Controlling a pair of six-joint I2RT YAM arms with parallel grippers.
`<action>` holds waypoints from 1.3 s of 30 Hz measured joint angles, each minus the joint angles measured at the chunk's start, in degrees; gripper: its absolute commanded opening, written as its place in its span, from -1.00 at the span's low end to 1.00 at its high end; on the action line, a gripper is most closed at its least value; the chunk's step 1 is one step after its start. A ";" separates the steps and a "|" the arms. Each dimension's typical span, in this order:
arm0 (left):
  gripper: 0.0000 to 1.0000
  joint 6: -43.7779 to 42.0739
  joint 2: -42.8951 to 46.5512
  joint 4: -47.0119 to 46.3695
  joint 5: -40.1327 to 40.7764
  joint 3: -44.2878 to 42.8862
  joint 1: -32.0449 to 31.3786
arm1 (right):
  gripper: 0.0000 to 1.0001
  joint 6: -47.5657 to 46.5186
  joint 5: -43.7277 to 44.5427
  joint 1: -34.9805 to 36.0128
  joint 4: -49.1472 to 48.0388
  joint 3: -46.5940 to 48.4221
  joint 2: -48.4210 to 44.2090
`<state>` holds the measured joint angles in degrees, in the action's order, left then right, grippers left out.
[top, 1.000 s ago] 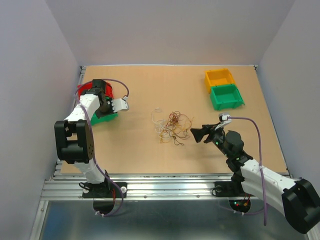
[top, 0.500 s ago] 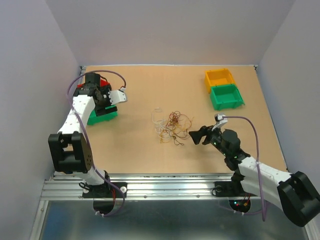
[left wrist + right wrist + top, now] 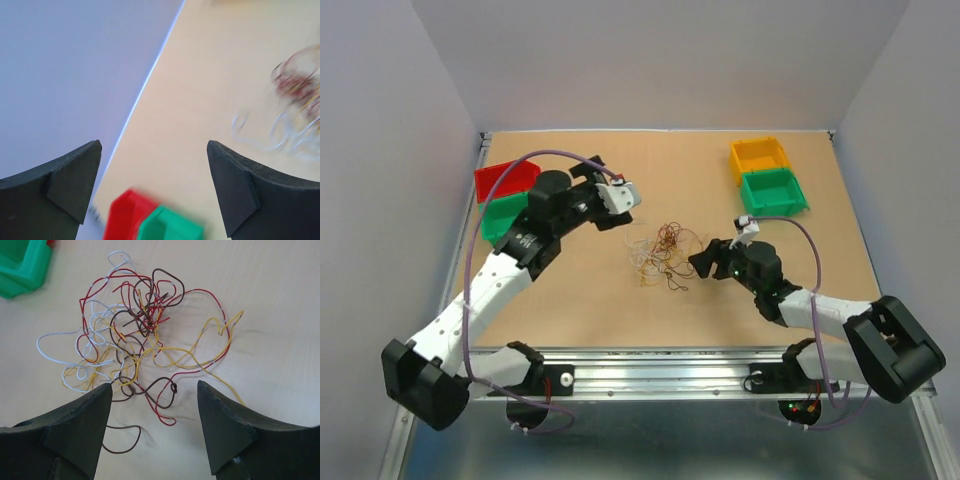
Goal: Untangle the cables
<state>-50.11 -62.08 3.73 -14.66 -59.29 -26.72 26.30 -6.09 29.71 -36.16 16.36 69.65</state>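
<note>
The cables (image 3: pixel 665 250) lie in a loose tangle of thin red, yellow, brown and whitish wires at the table's middle. In the right wrist view the cables (image 3: pixel 145 340) spread just ahead of my right gripper (image 3: pixel 154 385). Its jaws stand open, with a small brown-red knot (image 3: pixel 173 388) between the fingertips and nothing gripped. From above, the right gripper (image 3: pixel 700 262) sits at the tangle's right edge. My left gripper (image 3: pixel 623 200) hangs open and empty up-left of the tangle. In the left wrist view the gripper (image 3: pixel 154 145) frames the red and green bins, and the cables (image 3: pixel 300 115) are blurred at right.
A red bin (image 3: pixel 505 180) and a green bin (image 3: pixel 500 215) stand at the left edge, under the left arm. An orange bin (image 3: pixel 758 155) and another green bin (image 3: pixel 772 192) stand at the back right. Walls close in on three sides of the table.
My left arm has swung from the red and green bins toward the middle, and its jaws have opened wide. My right gripper has come down a little beside the tangle.
</note>
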 measured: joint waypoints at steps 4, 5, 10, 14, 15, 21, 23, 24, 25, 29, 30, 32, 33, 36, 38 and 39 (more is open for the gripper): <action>0.92 9.90 -7.82 -11.41 2.89 0.63 -7.50 | 0.33 1.18 0.02 0.00 -1.53 3.54 6.56; 0.92 12.61 -10.29 -14.67 4.00 0.76 -8.00 | 0.22 1.29 -0.02 0.00 -2.01 4.48 8.15; 0.90 20.28 -16.57 -27.50 8.74 3.78 -8.22 | -0.63 2.27 -0.42 0.02 -2.89 9.22 15.85; 0.91 23.63 -16.37 -37.44 11.72 9.79 -8.33 | -0.98 2.43 -0.70 0.28 -3.28 10.60 16.06; 0.91 23.89 -16.33 -39.60 12.44 11.52 -8.44 | -0.99 2.38 -0.66 0.39 -3.08 10.60 15.08; 0.91 26.12 -15.54 -43.50 16.31 17.79 -8.83 | -0.99 -0.11 0.02 1.49 6.78 15.34 0.26; 0.92 26.77 -13.57 -44.68 16.37 18.60 -8.85 | -0.99 -1.31 0.04 1.75 9.55 18.91 -2.49; 0.93 27.23 -12.24 -45.33 16.13 19.30 -8.85 | -0.99 -2.21 0.02 1.88 11.43 21.35 -3.80; 0.93 27.63 -10.49 -45.90 15.61 20.09 -8.85 | -0.99 -2.84 -0.02 1.88 13.07 24.09 -4.98; 0.93 29.09 -4.55 -48.68 10.99 22.29 -8.85 | -0.99 -4.20 -1.29 1.88 16.50 30.67 -8.26; 0.95 29.35 -3.56 -49.09 9.46 22.73 -8.85 | -0.99 -4.35 -1.79 1.88 17.05 31.43 -8.63; 0.96 30.14 -1.79 -50.12 6.03 23.82 -8.85 | -0.99 -4.46 -3.04 1.88 18.18 34.42 -9.53; 0.96 30.56 -1.29 -50.40 4.48 24.22 -8.87 | -0.99 -4.48 -3.54 1.88 18.58 35.47 -9.64; 0.96 31.67 0.02 -51.17 -0.50 25.27 -8.85 | -0.99 -4.50 -4.87 1.90 19.34 38.03 -9.75; 0.96 32.35 0.37 -52.19 -3.21 25.90 -8.87 | -0.99 -4.50 -5.64 1.92 19.61 38.82 -9.75; 0.96 32.81 0.42 -53.33 -5.20 26.34 -8.87 | -0.99 -4.46 -6.16 1.90 19.91 39.08 -9.75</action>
<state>-17.30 -61.67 -49.60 -19.86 -32.95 -35.59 21.85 -12.25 31.62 -16.25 55.44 59.90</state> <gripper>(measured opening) 0.979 0.019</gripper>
